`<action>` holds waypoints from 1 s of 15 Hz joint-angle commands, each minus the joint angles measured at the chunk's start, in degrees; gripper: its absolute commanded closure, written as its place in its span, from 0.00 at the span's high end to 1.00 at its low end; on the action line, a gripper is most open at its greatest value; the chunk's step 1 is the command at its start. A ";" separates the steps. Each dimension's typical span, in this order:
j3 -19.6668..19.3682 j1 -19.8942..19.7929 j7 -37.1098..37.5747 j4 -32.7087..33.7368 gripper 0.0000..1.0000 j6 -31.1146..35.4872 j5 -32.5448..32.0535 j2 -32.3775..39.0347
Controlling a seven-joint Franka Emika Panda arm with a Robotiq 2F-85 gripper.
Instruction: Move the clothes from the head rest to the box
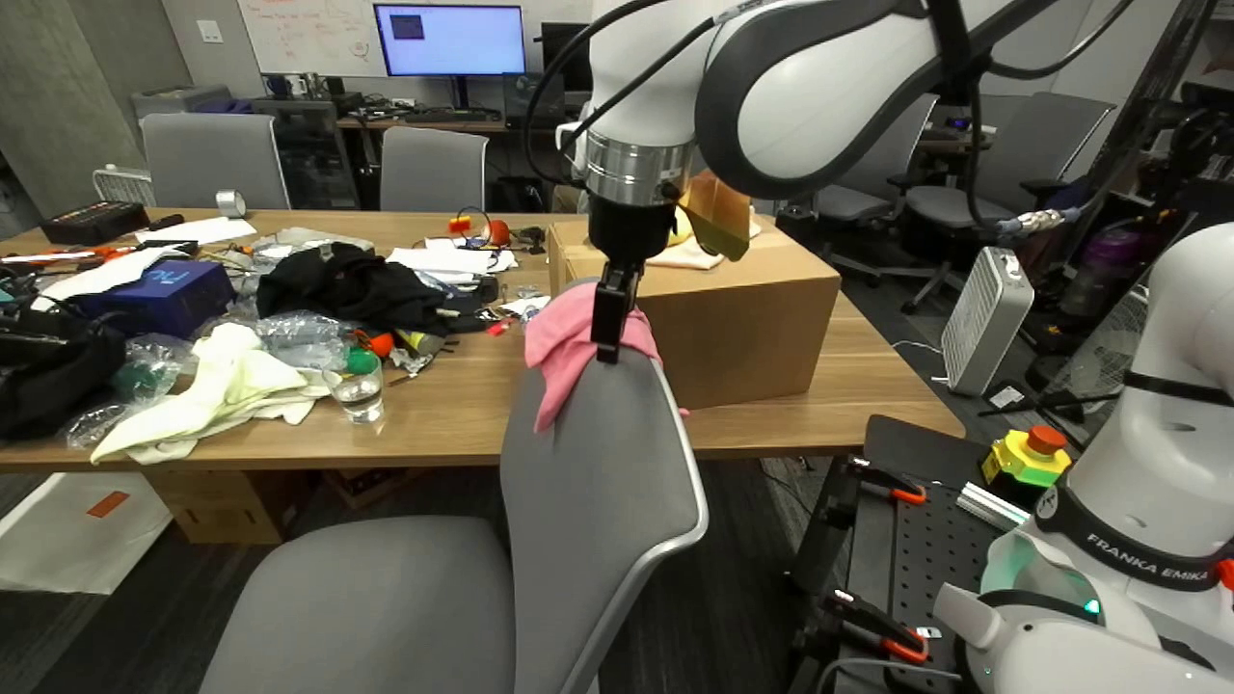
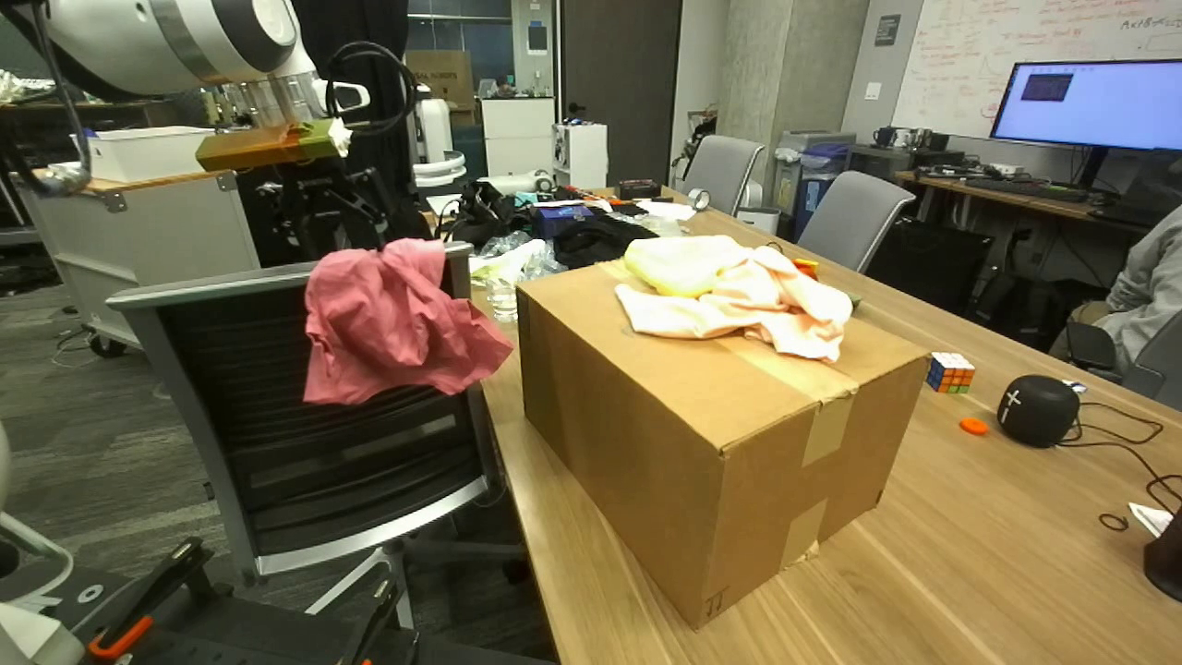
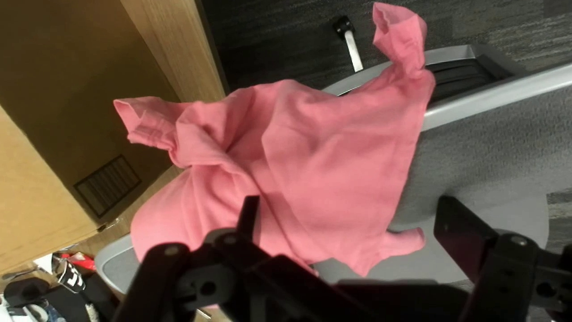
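A pink cloth (image 1: 562,333) hangs over the top of the grey chair back (image 1: 603,472). It also shows in an exterior view (image 2: 388,319) and in the wrist view (image 3: 330,147). My gripper (image 3: 348,201) is open, with its fingers wide apart over the cloth and the chair back. In an exterior view the gripper (image 1: 609,337) points down at the top edge of the chair back, over the cloth. The closed cardboard box (image 2: 619,416) stands on the table next to the chair. A pale yellow and peach cloth (image 2: 748,300) lies on its top.
The wooden table (image 1: 463,414) holds a glass of water (image 1: 359,395), a pale yellow cloth (image 1: 227,386), a black cloth (image 1: 352,289) and a blue box (image 1: 164,294). A Rubik's cube (image 2: 951,371) and a black speaker (image 2: 1038,410) stand beyond the cardboard box.
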 commanded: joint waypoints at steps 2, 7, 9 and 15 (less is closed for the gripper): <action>-0.01 -0.52 1.06 -0.94 1.00 3.38 -1.25 -0.24; -0.17 -0.75 0.97 -1.09 1.00 3.81 -1.71 -0.02; -0.28 -0.87 1.00 -0.95 1.00 3.71 -1.75 0.32; -0.64 -1.24 1.44 -0.37 1.00 3.46 -1.88 1.90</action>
